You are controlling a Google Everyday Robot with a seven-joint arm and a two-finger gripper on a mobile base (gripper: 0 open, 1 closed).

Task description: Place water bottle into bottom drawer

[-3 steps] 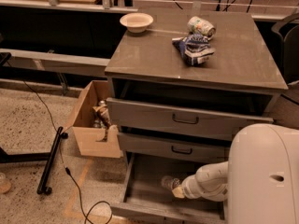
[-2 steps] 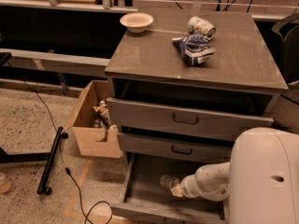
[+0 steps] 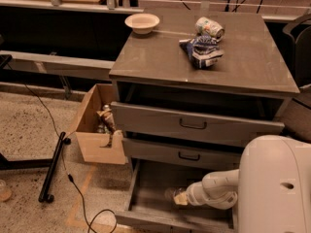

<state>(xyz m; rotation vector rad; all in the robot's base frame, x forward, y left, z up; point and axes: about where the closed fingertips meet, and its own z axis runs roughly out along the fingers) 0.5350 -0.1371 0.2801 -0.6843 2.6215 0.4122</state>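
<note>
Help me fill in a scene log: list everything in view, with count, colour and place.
water bottle: 1, clear, inside the bottom drawer, at the gripper's tip
bottom drawer: 1, grey, pulled open, lowest in the cabinet
upper drawers: 2, grey with black loop handles, above it
cabinet: 1, grey, centre
bowl: 1, pale, back left of the cabinet top
can: 1, printed, on its side, right of the bowl
snack bag: 1, blue and white, in front of the can
cardboard box: 1, tan, on the floor left of the cabinet, items inside
pole: 1, black, on the floor at left
cable: 1, black, on the floor
gripper: 1, in the bottom drawer, by the bottle
arm: 1, white, reaching in from the right
robot body: white, lower right
</note>
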